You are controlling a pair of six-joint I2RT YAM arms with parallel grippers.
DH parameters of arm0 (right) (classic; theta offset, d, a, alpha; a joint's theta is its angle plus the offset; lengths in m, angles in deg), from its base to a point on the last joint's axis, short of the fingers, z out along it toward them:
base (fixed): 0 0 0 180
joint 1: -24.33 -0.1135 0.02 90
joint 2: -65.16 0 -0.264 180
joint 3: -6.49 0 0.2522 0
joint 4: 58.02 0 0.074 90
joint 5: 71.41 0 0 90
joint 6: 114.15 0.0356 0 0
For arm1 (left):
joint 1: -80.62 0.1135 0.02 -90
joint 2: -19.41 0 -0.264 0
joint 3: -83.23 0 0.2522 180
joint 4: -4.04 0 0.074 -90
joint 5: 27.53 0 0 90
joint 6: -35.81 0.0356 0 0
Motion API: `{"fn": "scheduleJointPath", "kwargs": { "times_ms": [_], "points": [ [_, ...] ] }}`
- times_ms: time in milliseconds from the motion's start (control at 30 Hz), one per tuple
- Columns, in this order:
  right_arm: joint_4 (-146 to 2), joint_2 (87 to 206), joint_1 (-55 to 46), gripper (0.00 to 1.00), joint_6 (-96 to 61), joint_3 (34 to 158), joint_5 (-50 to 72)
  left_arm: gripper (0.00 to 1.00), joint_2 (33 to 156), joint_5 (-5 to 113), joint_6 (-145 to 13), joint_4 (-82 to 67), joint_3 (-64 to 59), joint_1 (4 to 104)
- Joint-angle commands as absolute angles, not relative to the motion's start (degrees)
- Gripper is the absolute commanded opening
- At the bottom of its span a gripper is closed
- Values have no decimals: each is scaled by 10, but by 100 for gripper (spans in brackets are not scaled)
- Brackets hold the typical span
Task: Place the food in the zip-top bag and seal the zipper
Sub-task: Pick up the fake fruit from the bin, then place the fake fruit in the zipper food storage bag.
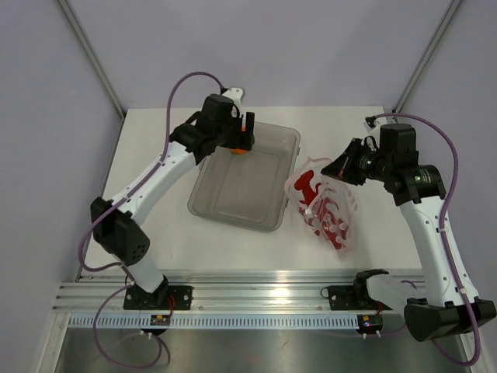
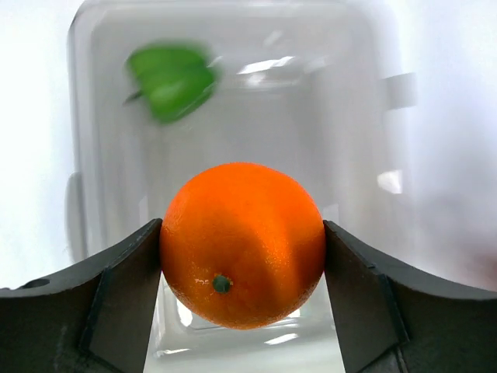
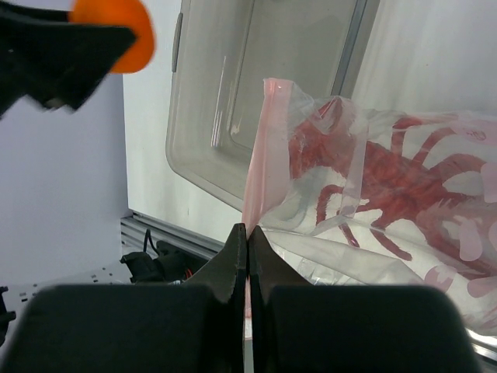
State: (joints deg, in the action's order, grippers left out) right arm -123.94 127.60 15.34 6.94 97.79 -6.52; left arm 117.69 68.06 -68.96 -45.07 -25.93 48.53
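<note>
One orange [image 2: 242, 245] gripped, one pepper [image 2: 172, 80] in tray [image 1: 241, 194], one lobster [image 3: 388, 175] (inside bag [image 3: 435, 260])

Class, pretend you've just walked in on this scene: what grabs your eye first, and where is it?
The orange fruit stands out, clamped in the left gripper above the clear tray, with the green pepper lying in the tray. Right of the tray, the red lobster shows through the zip-top bag, whose pink zipper the right gripper pinches.

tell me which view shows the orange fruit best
Left wrist: the orange fruit fills the frame, gripped by the left hand. Top external shows only a small orange sliver under that hand, over the tray. Right wrist catches a blurred edge, top left.
</note>
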Motion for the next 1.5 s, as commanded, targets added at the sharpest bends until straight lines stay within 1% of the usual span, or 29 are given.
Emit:
{"fn": "scheduleJointPath", "kwargs": {
  "times_ms": [0, 167, 267, 533, 700, 733, 867, 900, 967, 1067, 1167, 1267, 1333, 1433, 1467],
  "points": [
    [-1209, 1281, 150, 0, 67, 984, -81, 36, 1123, 555, -686, -422, -294, 439],
    [-1209, 1279, 149, 0, 69, 991, -81, 36, 1121, 443, -729, -383, -303, 391],
    [-1211, 1277, 150, 0, 69, 993, -81, 36, 1134, 409, -767, -334, -285, 369],
    [-1212, 1270, 149, 0, 71, 994, -81, 36, 1178, 391, -827, -289, -269, 325],
    [-1211, 1270, 149, 0, 72, 995, -85, 45, 1179, 376, -853, -258, -252, 318],
    [-1210, 1270, 149, 0, 72, 995, -85, 47, 1179, 372, -860, -255, -248, 318],
    [-1210, 1269, 149, 0, 74, 995, -87, 86, 1179, 354, -865, -250, -248, 315],
    [-1210, 1268, 150, 0, 75, 995, -86, 89, 1179, 353, -864, -251, -247, 315],
    [-1214, 1265, 149, 0, 77, 994, -84, 93, 1175, 358, -853, -259, -248, 315],
    [-1214, 1262, 149, 0, 77, 994, -82, 94, 1168, 369, -843, -268, -248, 315],
    [-1215, 1258, 149, 0, 79, 991, -81, 98, 1159, 372, -826, -278, -248, 315],
    [-1218, 1255, 149, 0, 79, 989, -80, 97, 1143, 401, -792, -302, -246, 324],
    [-1221, 1253, 150, 0, 78, 988, -80, 90, 1119, 404, -773, -306, -225, 339],
    [-1225, 1245, 150, 0, 78, 986, -78, 86, 1079, 403, -750, -305, -180, 384],
    [-1225, 1242, 149, 0, 79, 983, -78, 80, 1070, 403, -749, -301, -164, 399]
  ]
}}
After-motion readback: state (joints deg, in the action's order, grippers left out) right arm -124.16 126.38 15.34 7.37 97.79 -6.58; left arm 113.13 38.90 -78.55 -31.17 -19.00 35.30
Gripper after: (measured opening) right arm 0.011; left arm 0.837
